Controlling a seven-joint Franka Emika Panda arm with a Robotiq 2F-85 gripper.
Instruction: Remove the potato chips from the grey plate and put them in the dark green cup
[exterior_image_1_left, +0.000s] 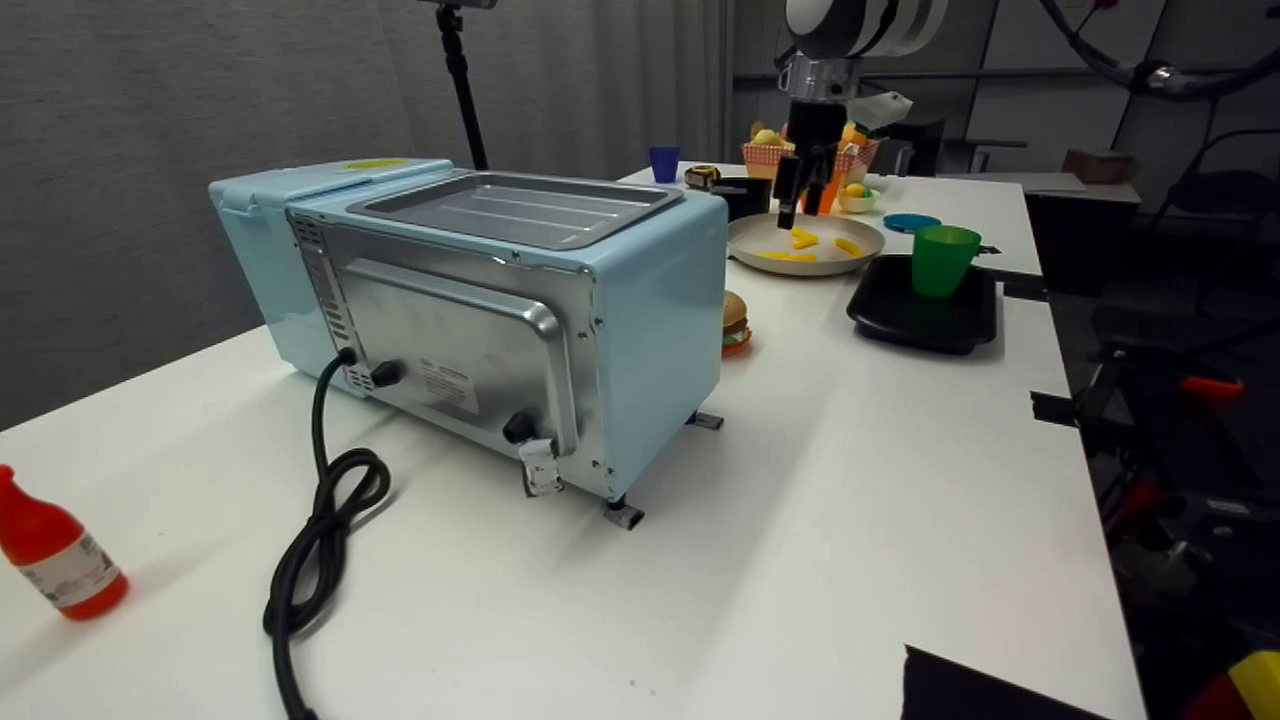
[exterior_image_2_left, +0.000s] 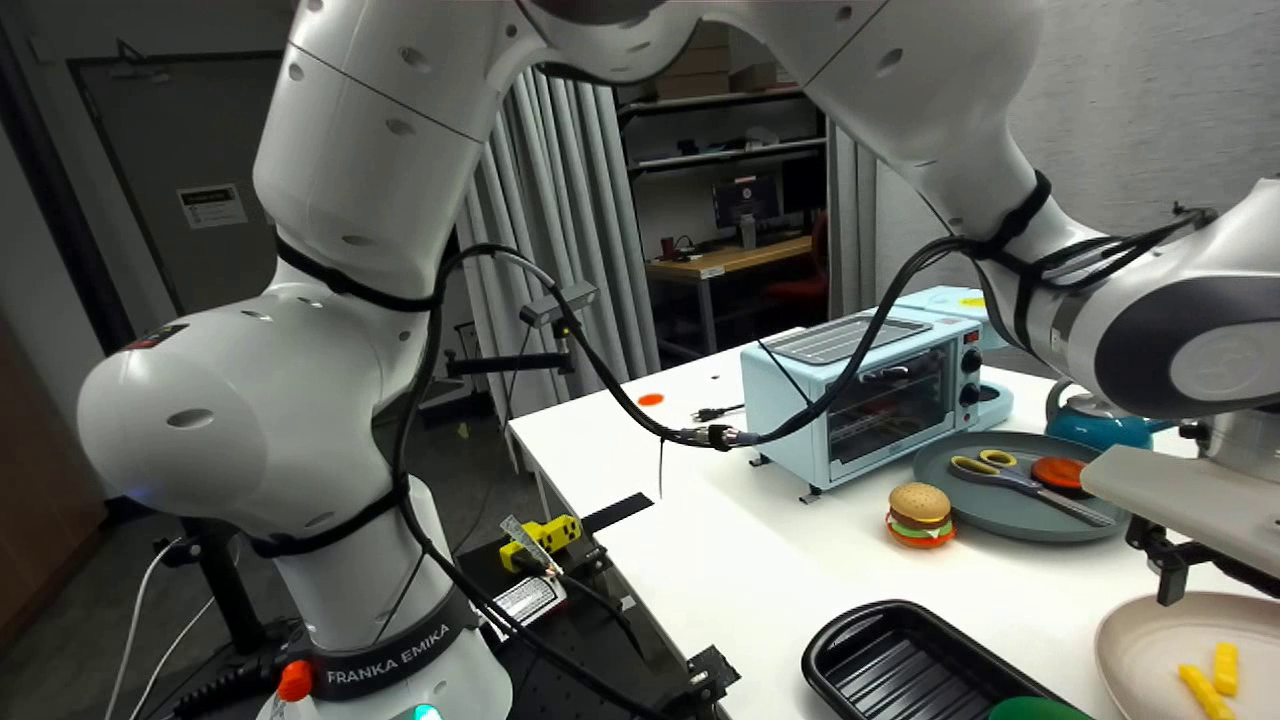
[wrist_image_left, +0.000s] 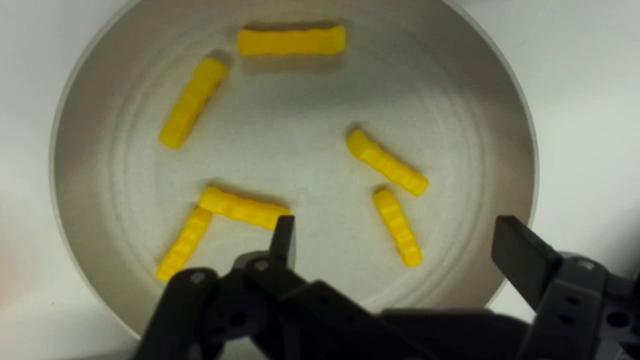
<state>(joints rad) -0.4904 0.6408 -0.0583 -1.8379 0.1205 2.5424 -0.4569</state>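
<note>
Wrist view: we see 6 wavy yellow chips (wrist_image_left: 387, 164) in the rd, shallow grey plate (wrist_image_left: 80, 200), claw (wrist_image_left: 395, 245) spread wide over it; in an exterior view, tapered green cup (exterior_image_1_left: 942, 262) sits in blk tray (exterior_image_1_left: 908, 332)

You have, in both exterior views: one light-blue toaster oven (exterior_image_1_left: 655, 330), metal tray (exterior_image_1_left: 520, 207) on top; one toy hamburger (exterior_image_2_left: 920, 515); one black flat tray (exterior_image_2_left: 910, 665). In an exterior view you find: one dark grey platter (exterior_image_2_left: 975, 510) bearing yellow-handled scissors (exterior_image_2_left: 1035, 489) and a red-orange disc (exterior_image_2_left: 1058, 473); teal kettle (exterior_image_2_left: 1100, 427), near the platter. In an exterior view you also have: red bottle (exterior_image_1_left: 55, 545); black cord (exterior_image_1_left: 325, 520), looped on the white table (exterior_image_1_left: 850, 480); blue cup (exterior_image_1_left: 664, 164); red-checked basket (exterior_image_1_left: 765, 156).
</note>
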